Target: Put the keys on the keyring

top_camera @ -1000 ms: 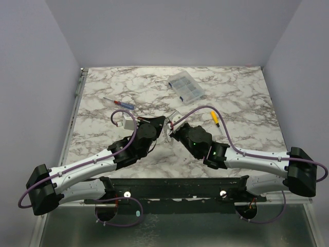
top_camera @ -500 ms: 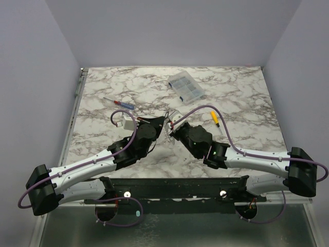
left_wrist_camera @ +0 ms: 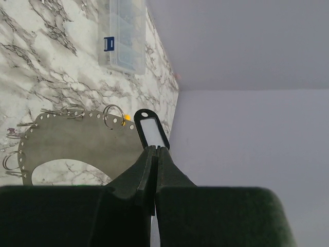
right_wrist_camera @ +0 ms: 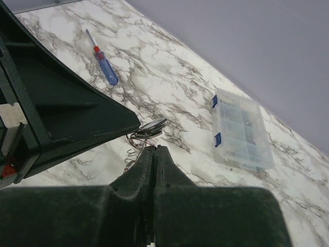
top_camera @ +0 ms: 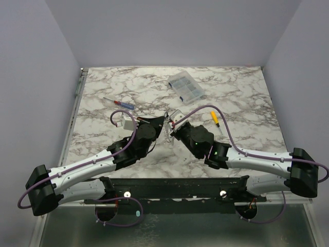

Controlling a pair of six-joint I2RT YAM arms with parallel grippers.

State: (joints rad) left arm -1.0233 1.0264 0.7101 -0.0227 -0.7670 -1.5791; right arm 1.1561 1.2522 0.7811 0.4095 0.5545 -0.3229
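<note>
No readable text, labels or numbers appear anywhere.

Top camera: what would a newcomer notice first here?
The left arm and right arm meet tip to tip in the middle, the left jaws shut on a black tag. Beyond them lie a clear parts box and a blue screwdriver, with a yellow screwdriver to the right.

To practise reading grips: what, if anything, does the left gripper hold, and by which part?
A black tag. The shut left gripper pinches it at its lower end, opposite the end with the hole.
</note>
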